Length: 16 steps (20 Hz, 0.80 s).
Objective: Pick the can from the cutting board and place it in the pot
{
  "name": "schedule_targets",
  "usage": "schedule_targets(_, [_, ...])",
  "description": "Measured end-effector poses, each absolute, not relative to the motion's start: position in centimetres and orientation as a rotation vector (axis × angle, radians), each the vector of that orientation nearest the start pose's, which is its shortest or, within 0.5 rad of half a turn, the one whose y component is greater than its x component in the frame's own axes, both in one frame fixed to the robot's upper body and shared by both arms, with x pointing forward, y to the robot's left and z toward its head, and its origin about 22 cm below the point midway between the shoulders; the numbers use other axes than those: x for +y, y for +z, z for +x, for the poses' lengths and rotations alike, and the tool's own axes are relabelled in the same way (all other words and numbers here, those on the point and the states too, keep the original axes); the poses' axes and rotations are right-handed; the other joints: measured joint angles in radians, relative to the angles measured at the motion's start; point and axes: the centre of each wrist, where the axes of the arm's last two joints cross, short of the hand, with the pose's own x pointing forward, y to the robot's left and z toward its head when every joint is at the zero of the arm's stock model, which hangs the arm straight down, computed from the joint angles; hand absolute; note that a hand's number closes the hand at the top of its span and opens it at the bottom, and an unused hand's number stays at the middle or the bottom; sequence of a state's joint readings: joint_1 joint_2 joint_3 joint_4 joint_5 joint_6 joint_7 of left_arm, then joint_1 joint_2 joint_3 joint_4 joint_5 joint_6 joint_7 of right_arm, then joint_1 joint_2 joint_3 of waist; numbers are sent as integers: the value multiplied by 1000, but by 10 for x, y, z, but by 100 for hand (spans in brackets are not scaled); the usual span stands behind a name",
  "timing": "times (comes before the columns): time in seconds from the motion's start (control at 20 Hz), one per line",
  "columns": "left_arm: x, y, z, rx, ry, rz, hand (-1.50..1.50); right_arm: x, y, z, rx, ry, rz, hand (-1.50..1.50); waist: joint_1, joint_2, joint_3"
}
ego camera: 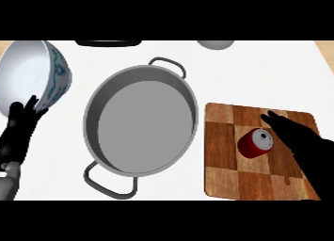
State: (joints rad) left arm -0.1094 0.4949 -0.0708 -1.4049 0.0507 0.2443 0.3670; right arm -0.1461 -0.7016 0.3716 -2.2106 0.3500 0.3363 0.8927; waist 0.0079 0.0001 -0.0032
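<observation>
A red can with a silver top stands on the wooden checkered cutting board at the right. My right hand hovers just right of the can, its fingers straight and pointing up-left over the board, not closed round the can. The grey two-handled pot sits in the middle of the white counter, nothing inside it. My left hand rests at the left edge, fingers up and relaxed, beside a bowl.
A large white bowl with a blue pattern stands tilted at the far left, touching the left hand's fingertips. A dark flat object and a pale round one lie at the counter's far edge.
</observation>
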Motion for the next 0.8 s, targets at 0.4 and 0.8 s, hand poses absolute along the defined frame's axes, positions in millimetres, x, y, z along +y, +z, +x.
schedule_targets(0.4, [328,28,265,-1157,-106,521,0,-220,171,209,-1065,1129,-733,-150,-5,0,2])
schedule_targets(0.8, [330,23,264,-1162,-109,526,0,-214,140,225,-985,1140,-750,-150,-5,0,3])
